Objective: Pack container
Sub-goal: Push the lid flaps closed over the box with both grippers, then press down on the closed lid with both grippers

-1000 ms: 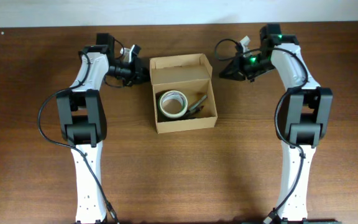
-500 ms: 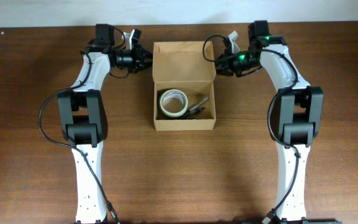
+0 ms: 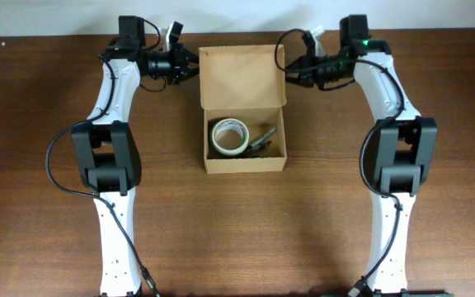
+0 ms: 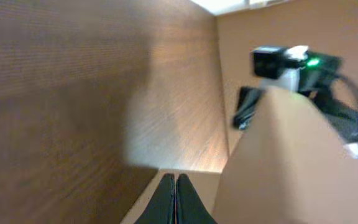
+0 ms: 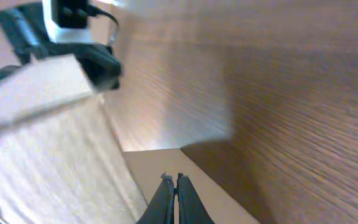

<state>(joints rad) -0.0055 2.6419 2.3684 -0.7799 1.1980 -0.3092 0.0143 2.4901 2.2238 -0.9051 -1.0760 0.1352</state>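
The container (image 3: 246, 168) is a tan cardboard box at mid-table. Its hinged lid (image 3: 242, 78) stands open toward the back. Inside lie a roll of tape (image 3: 229, 136) and a dark tool (image 3: 262, 139). My left gripper (image 3: 195, 66) is shut at the lid's left side flap. My right gripper (image 3: 285, 70) is shut at its right side flap. In the left wrist view the closed fingers (image 4: 175, 182) lie over the tan flap (image 4: 201, 190) beside the lid (image 4: 291, 168). In the right wrist view the closed fingers (image 5: 172, 182) lie over the flap (image 5: 160, 160) beside the lid (image 5: 48, 143).
The brown wooden table (image 3: 48, 165) extends around the box. The table's back edge (image 3: 237, 31) lies just behind both grippers. Each wrist view shows the other arm's camera beyond the lid, the right one (image 4: 278, 62) and the left one (image 5: 73, 18).
Both grippers have moved toward the back of the table to the lid's far corners. The lid has swung with them and now looks longer from above.
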